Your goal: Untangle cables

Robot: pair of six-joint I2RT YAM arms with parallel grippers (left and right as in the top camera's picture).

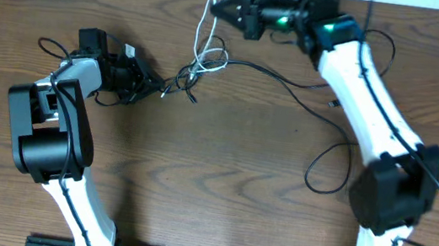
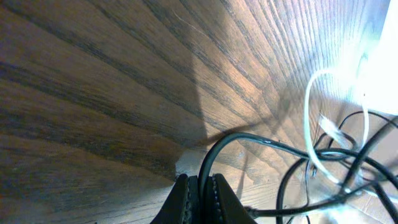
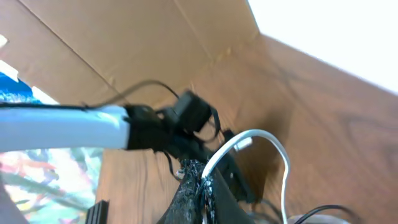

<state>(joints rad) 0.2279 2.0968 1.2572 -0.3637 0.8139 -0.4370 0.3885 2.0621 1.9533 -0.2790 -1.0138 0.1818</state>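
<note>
Tangle (image 1: pixel 195 67) sits on the wood worktop (image 1: pixel 222 166), a small knot of thin black cords with one white cable (image 1: pixel 197 33) looped through it.

Left hand (image 1: pixel 158 89) is just left of the tangle, low on the worktop, tips pointing at it. In the left wrist view its fingers (image 2: pixel 219 200) are pressed together, clamping a black cable (image 2: pixel 208 158). That cord arches up out of the grip and runs right into the tangle (image 2: pixel 339 162), where the white loop (image 2: pixel 309 112) crosses the black strands.

Right hand (image 1: pixel 220 8) is above and just right of the tangle, pointing left. The white cable rises from the tangle to its tips. In the right wrist view the hand (image 3: pixel 202 190) is closed, pinching the white cable (image 3: pixel 283 158). The cord bows up and over, and runs back down to the tangle.

A long black cable (image 1: pixel 289 81) leaves the tangle to the right and lies slack on the worktop, curving down under the right arm. Which knot strand it joins, cannot tell.

The left arm (image 3: pixel 68 124) shows beyond the tangle in the right wrist view, with a cardboard sheet (image 3: pixel 124 37) behind it.
</note>
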